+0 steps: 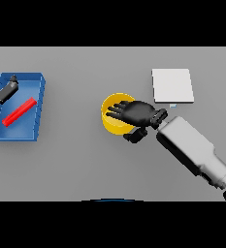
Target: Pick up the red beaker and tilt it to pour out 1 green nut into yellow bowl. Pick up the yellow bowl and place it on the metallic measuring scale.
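Yellow bowl [113,121] lies under the right hand [136,112], fingers [115,110] spread over its rim (thumb outside).

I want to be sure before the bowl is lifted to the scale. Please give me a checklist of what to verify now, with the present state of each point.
1. Right hand is at the yellow bowl: ok, it lies over the bowl's right part.
2. Fingers are closed on the bowl's rim: cannot tell, they look straight across the opening.
3. Green nut is in the bowl: cannot tell, none is visible and the hand covers part of the inside.
4. Metallic scale has a free top: ok.
5. Path from bowl to scale is free: ok, only grey table between them.
6. Left hand is out of the way: cannot tell, it is not in view.
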`<act>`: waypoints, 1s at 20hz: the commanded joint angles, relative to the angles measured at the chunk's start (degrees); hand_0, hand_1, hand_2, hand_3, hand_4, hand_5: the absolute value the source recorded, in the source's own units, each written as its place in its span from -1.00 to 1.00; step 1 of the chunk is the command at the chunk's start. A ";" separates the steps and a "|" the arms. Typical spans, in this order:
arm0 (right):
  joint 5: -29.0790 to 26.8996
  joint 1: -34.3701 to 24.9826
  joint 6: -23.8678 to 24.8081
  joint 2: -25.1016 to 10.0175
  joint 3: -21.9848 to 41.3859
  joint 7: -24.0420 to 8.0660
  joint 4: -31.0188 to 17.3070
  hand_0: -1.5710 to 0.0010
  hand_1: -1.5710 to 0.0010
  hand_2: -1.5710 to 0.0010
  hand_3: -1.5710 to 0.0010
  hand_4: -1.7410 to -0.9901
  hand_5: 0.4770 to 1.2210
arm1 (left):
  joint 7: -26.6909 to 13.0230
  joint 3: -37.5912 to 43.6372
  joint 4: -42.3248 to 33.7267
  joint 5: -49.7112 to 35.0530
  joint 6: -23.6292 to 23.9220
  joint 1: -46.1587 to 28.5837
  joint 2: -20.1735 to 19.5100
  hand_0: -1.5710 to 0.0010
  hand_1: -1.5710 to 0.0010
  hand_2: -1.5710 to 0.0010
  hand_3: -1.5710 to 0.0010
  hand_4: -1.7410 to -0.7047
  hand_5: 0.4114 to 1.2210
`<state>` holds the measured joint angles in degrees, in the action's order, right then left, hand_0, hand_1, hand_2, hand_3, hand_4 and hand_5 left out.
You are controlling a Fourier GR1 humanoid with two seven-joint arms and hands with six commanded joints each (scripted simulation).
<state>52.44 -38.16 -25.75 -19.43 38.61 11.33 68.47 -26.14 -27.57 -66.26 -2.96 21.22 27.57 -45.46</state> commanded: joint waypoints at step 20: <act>-2.52 -2.46 -8.23 1.90 0.44 -1.28 -5.16 -0.62 -0.62 -0.50 -0.28 -0.69 0.78 | -0.02 -0.22 0.31 0.25 -0.01 0.26 0.16 1.00 1.00 1.00 1.00 0.91 -0.29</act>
<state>49.82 -40.66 -33.87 -17.53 39.03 10.29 63.34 -26.19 -27.79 -65.95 -2.71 21.21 27.84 -45.30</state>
